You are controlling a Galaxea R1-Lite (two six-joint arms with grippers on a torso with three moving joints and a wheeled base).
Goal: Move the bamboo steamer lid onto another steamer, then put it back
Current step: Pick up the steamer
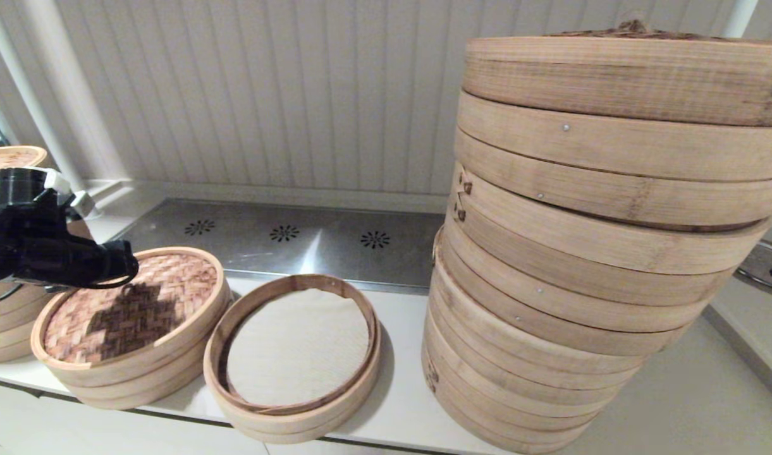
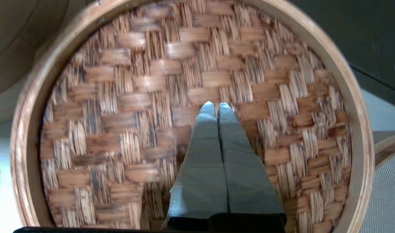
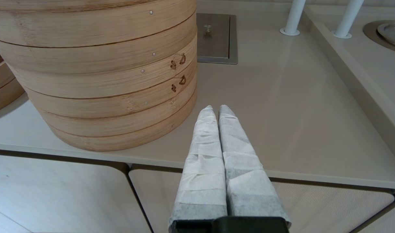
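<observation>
The bamboo steamer lid (image 1: 133, 303), brown herringbone weave inside a pale rim, sits on the left small basket near the counter's front. My left gripper (image 1: 128, 268) hangs over the lid's middle and casts a shadow on the weave. In the left wrist view the lid (image 2: 136, 97) fills the picture. There the left gripper (image 2: 215, 105) is shut, its tips at the lid's centre, and the centre loop is hidden. The other steamer (image 1: 284, 281), open with a white liner, lies just right of the lid. My right gripper (image 3: 215, 108) is shut and empty, off the counter's front edge.
A huge stack of large steamers (image 1: 582, 253) stands at the right, also beside my right gripper (image 3: 97, 64). A medium stack with a woven lid (image 1: 6, 158) is at the far left. A steel panel (image 1: 284, 240) runs along the back wall.
</observation>
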